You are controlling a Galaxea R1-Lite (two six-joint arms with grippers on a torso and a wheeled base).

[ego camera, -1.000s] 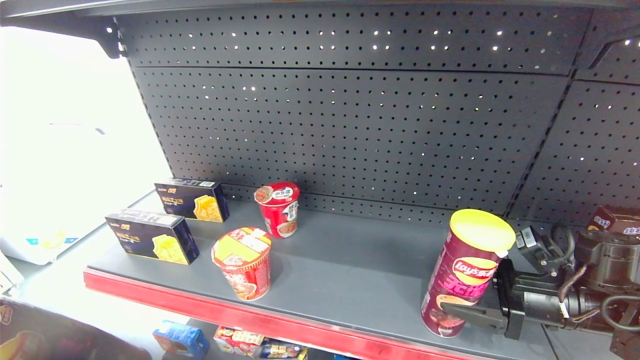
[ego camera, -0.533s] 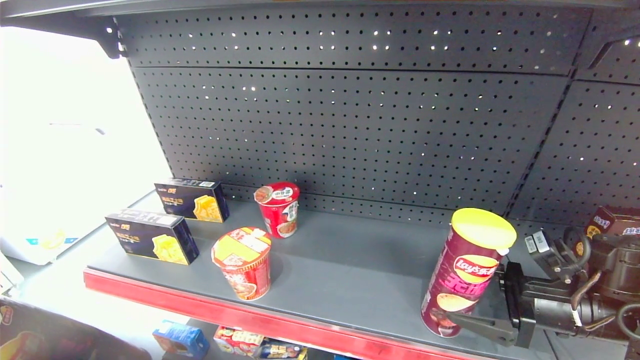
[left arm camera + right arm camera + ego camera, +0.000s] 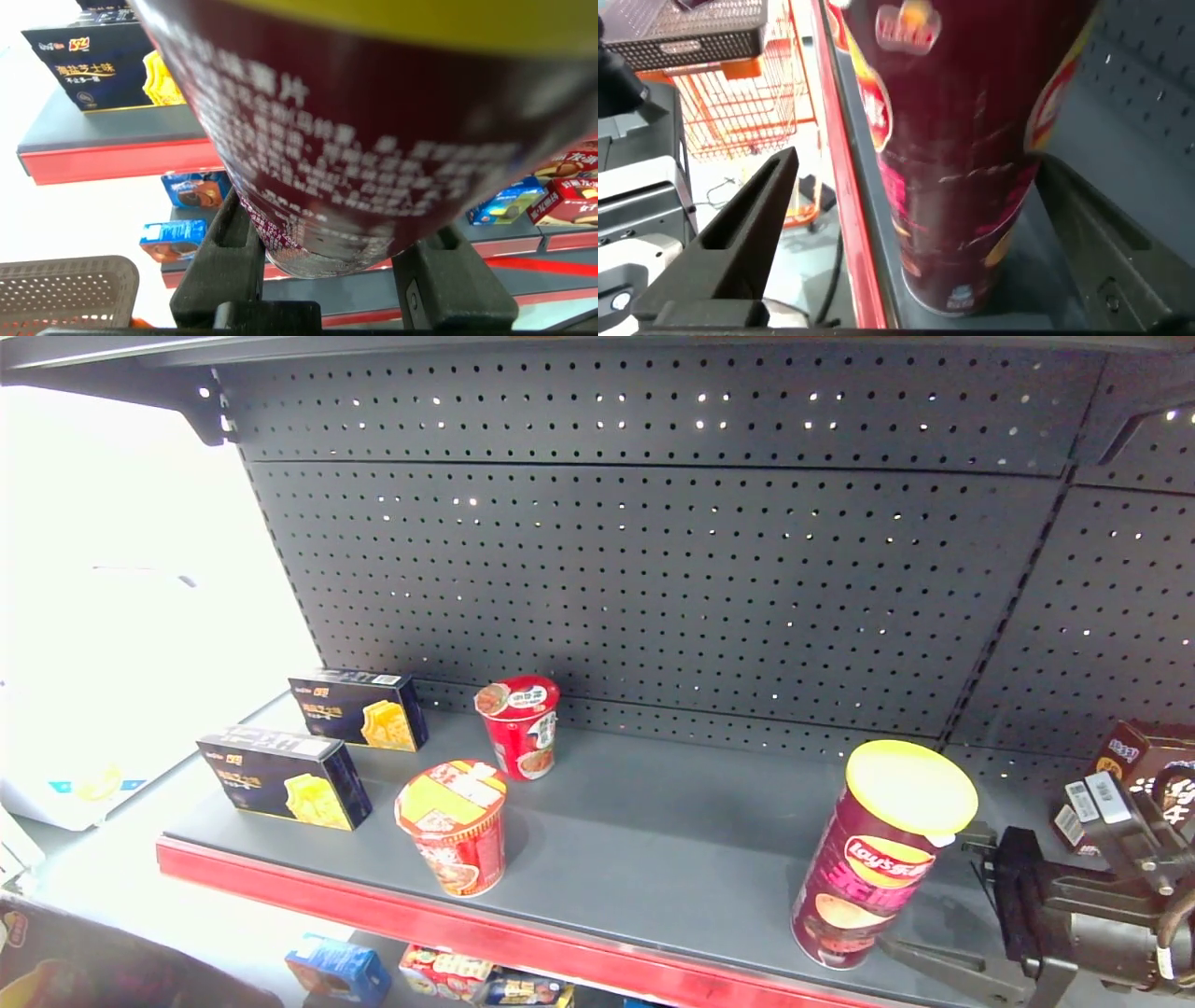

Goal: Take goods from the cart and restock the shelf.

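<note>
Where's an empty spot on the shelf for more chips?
The widest bare patch of shelf lies between the front noodle cup and the chip can, back to the pegboard. Crowded: the left end, with front box, back box and back cup; and the right end, where the open right gripper flanks the can.

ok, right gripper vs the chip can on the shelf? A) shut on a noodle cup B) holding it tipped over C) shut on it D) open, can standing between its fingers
D: the right gripper is open, with a finger either side of the chip can, which stands on its base on the shelf.
</note>
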